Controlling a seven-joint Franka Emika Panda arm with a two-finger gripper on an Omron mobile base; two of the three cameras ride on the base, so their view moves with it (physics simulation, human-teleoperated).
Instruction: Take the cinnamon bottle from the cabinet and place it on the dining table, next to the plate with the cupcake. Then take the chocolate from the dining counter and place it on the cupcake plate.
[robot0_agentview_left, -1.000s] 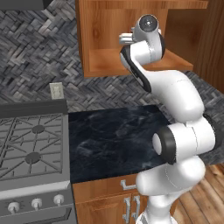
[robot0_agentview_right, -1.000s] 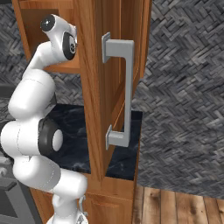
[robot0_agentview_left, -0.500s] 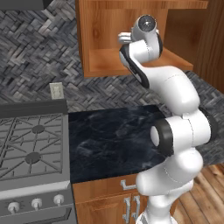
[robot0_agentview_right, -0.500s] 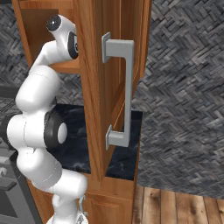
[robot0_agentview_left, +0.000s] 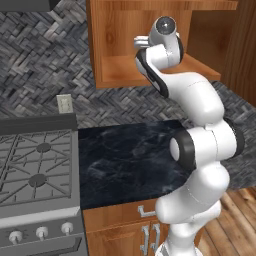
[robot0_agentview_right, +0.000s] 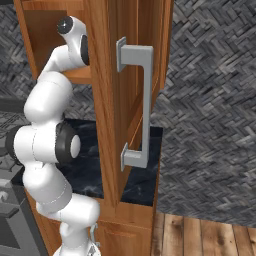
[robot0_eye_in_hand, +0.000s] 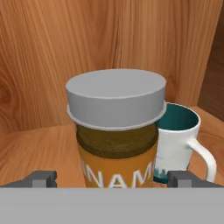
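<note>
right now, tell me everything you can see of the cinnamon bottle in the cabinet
The cinnamon bottle stands upright on the wooden cabinet shelf, close before the hand. It has a wide, flat grey lid, a clear body filled with brown powder, and an orange label with pale letters, partly cut off. A white mug with a teal inside stands just behind it on one side. The open gripper has a fingertip on either side; nothing grips it yet.

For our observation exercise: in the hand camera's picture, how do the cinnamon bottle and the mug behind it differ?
The cinnamon bottle is amber with a flat grey lid; the mug is white outside, teal inside.
The bottle is capped; the mug is open at the top.
The mug has a side handle; the bottle has none.
The bottle stands nearer the camera and partly hides the mug.
Both stand upright on the wooden cabinet shelf.
</note>
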